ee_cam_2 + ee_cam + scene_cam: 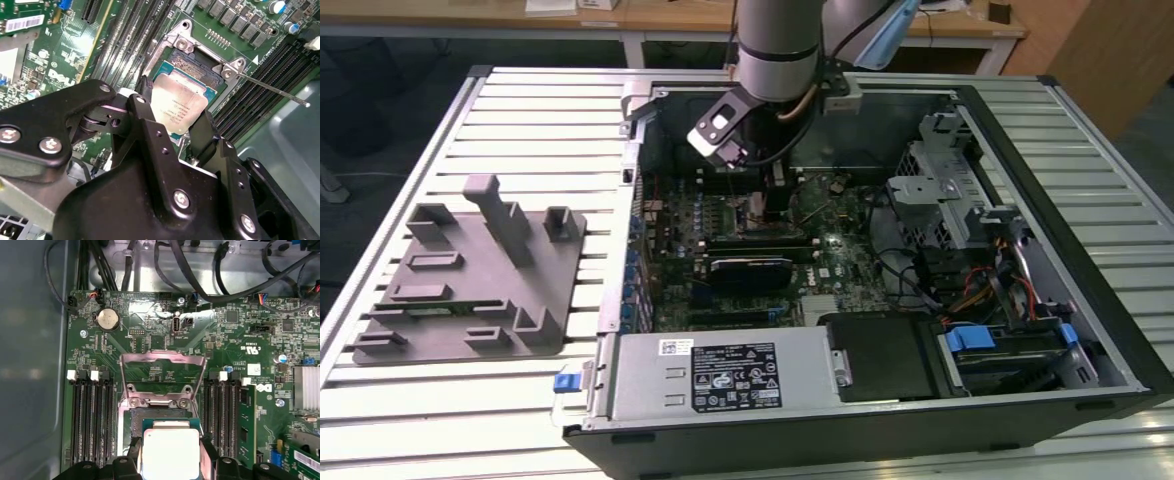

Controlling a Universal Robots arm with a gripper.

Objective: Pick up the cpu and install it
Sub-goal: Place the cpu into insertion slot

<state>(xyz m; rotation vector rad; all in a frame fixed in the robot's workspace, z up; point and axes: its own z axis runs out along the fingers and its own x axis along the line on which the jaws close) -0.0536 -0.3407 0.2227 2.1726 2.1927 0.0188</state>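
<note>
Arm point(781, 45) upright, wrist pointing straight down. Gripper point(174, 107) set low, its two black fingers point(148, 117) closed against opposite edges of the cpu point(181, 100).

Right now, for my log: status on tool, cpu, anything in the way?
Tool shut on the cpu, over the open socket. Metal bracket raised, lever swung out. Nothing seen blocking.

Shiny silver cpu point(171, 452) with a teal-green rim. Motherboard point(165, 347) is green with black slots. Hand point(172, 117) is matte black. Plain grey tray point(467, 290), pale ribbed table point(520, 130), black case point(854, 440) with blue clips point(970, 337).
</note>
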